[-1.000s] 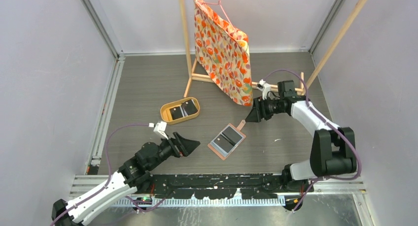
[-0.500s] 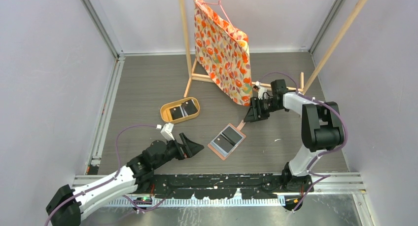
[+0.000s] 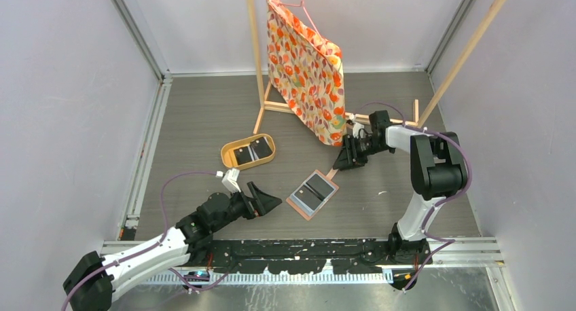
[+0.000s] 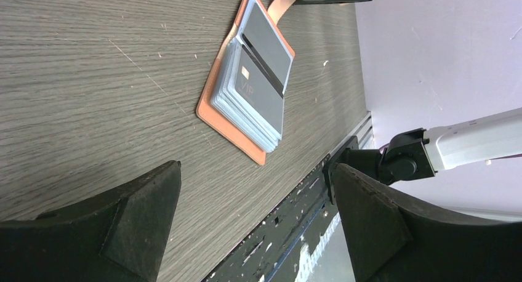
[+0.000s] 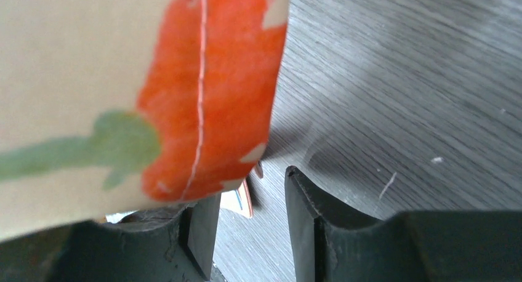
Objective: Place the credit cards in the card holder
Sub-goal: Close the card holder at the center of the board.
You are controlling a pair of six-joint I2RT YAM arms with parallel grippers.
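Note:
The salmon-brown card holder (image 3: 295,204) lies open on the table, with dark and grey credit cards (image 3: 314,189) on its slotted inside. In the left wrist view the card holder (image 4: 212,106) carries a striped grey card (image 4: 266,43). Two more dark cards (image 3: 251,151) lie in the oval tray (image 3: 227,149). My left gripper (image 3: 273,202) hovers wide open just left of the holder, nothing between its fingers (image 4: 138,223). My right gripper (image 3: 343,159) sits low by the holder's snap tab (image 3: 333,170), jaws partly open and empty. A corner of the holder (image 5: 241,202) shows between them.
A flowered orange bag (image 3: 306,66) hangs from a wooden rack (image 3: 257,60) right behind my right gripper and fills the upper left of the right wrist view as the bag (image 5: 123,79). Grey walls enclose the table. A metal rail (image 3: 306,246) runs along the near edge.
My right gripper has slid left and down toward the holder's snap tab, and its jaws have narrowed. The left gripper crept slightly right, still wide open.

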